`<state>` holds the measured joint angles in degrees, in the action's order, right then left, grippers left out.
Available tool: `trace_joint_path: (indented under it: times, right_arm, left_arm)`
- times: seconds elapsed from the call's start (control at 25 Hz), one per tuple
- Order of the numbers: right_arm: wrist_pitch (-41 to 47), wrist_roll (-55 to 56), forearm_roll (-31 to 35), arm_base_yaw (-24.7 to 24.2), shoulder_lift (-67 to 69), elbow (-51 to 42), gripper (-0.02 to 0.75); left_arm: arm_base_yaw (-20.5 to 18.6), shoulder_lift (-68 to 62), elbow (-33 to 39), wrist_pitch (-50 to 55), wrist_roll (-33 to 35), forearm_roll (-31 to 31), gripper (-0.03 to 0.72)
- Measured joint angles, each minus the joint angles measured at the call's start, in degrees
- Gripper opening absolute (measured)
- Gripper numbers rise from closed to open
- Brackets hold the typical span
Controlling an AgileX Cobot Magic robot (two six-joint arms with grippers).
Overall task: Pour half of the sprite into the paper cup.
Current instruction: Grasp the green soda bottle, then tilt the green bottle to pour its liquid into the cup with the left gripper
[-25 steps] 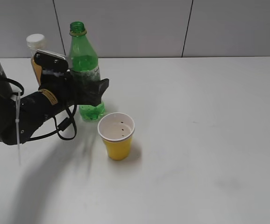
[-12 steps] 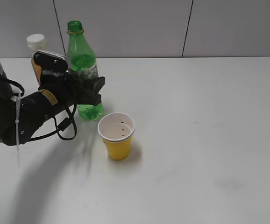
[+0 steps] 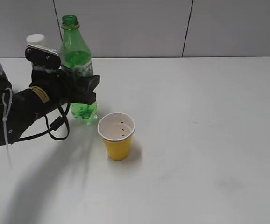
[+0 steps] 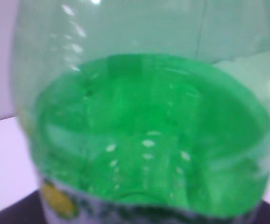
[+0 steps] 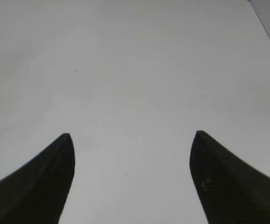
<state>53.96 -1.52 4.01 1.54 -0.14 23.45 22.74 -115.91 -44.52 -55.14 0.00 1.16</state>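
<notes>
Exterior view: the sprite [image 3: 77, 65] is pinched at its labelled midsection by the left gripper [image 3: 79, 86], uncapped and near upright, neck leaning slightly to the left. Its base now hangs clear of the table [image 3: 209, 140]; half a second ago it sat lower and a second ago it appeared to rest on the surface, so the bottle has been lifted and drawn a little to the left. The left wrist view shows green liquid filling the lower body of the bottle, its surface roughly level.

The paper cup [image 3: 117, 136] stands upright below and to the right of the left gripper, apart from the bottle and unmoved across the three moments. A white-capped bottle [image 3: 36, 40] shows just behind the gripper.

The right gripper [image 5: 131, 179] has its jaws spread wide over bare table, holding nothing.

Judgement: lifting is under way and pouring has not begun. The mouth must next be carried over the cup rim before tilting. An open neck and light cup make spillage or tipping the main risks.
</notes>
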Motion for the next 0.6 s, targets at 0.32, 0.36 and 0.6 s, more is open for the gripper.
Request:
trace_joint_path:
  times: [0.32, 0.36, 0.6]
  right_arm:
    - [0.0, 0.0, 0.0, 0.0, 0.0, 0.0, 0.577]
    - [0.0, 0.0, 0.0, 0.0, 0.0, 0.0, 0.577]
    - [0.0, 0.0, 0.0, 0.0, 0.0, 0.0, 0.576]
  left_arm:
    - [0.0, 9.1, 9.2, 0.0, 5.3, -3.6, 0.456]
    - [0.0, 10.5, 10.3, 0.0, 6.3, -4.6, 0.456]
    - [1.0, 17.9, 16.5, -0.1, 13.9, -12.1, 0.456]
